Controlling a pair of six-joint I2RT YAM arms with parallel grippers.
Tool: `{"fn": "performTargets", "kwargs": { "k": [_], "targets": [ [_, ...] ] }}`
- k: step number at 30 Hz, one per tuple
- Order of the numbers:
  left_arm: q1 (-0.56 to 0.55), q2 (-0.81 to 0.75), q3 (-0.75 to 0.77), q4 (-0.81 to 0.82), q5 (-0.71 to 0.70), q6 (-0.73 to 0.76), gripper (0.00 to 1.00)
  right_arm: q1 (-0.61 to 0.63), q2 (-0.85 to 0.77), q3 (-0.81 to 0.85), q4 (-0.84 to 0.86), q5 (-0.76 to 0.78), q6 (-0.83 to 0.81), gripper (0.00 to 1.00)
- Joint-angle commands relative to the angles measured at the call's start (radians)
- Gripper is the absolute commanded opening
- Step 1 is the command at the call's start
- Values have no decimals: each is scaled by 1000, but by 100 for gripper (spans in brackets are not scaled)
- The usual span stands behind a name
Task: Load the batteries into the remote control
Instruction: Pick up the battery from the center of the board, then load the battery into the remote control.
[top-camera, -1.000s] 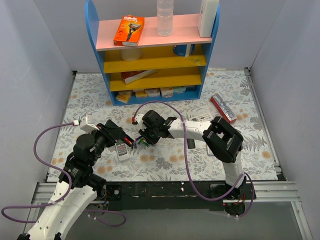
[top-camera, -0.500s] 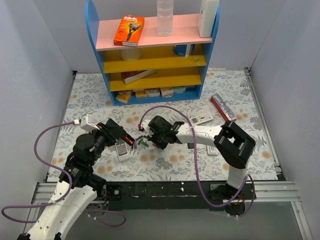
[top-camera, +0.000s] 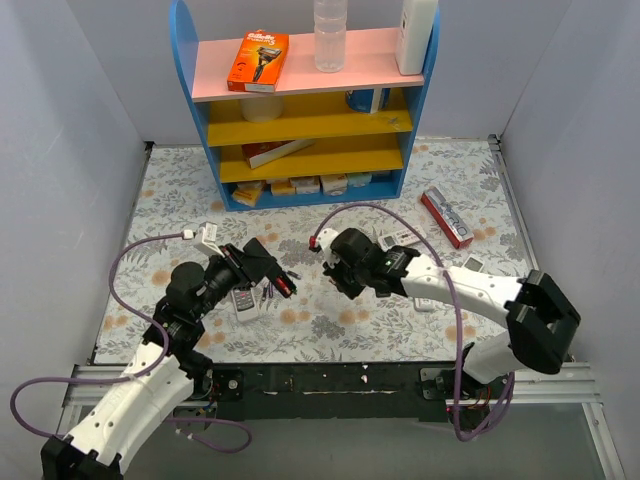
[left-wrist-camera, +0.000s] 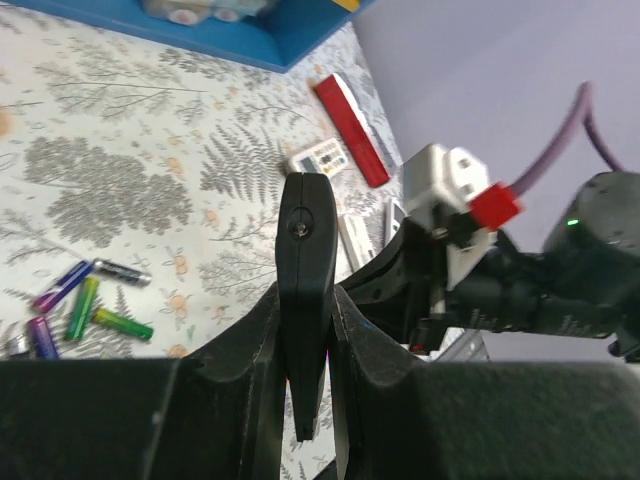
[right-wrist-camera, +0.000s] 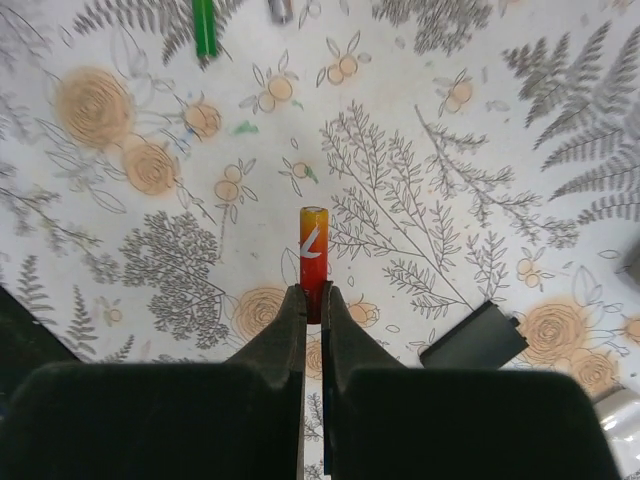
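The black remote control (left-wrist-camera: 307, 230) stands edge-on between the fingers of my left gripper (left-wrist-camera: 306, 310), which is shut on it. In the top view this gripper (top-camera: 272, 277) hovers over the mat left of centre. My right gripper (right-wrist-camera: 313, 300) is shut on the lower end of a red-orange battery (right-wrist-camera: 313, 245), held above the floral mat. Seen from above, the right gripper (top-camera: 338, 283) is a short way right of the left one. Several loose batteries (left-wrist-camera: 85, 305), green and purple, lie on the mat. One green battery (right-wrist-camera: 204, 25) shows at the top of the right wrist view.
A small black cover plate (right-wrist-camera: 473, 337) lies on the mat near the right gripper. A grey-white remote (top-camera: 243, 301) rests under the left arm. More remotes (top-camera: 402, 238) and a red bar (top-camera: 446, 216) lie to the right. A blue shelf unit (top-camera: 300, 100) stands at the back.
My right gripper has shut on the red-orange battery and drawn back to the right, away from the cluster. The left arm has swung right with the remote.
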Motion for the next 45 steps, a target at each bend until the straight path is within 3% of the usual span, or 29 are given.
{"fn": "performTargets", "kwargs": {
  "k": [1,15,21,45],
  "targets": [
    [4,66,-28,242,136,-38,0,2,-112,104,-30,16,58,1],
    [2,295,-122,656,170,-223,0,8,-89,469,-346,-125,125,1],
    [4,375,-136,772,179,-274,0,21,-63,518,-418,-161,179,1],
    [-7,413,-170,880,161,-377,0,51,121,670,-547,-119,228,1]
  ]
}}
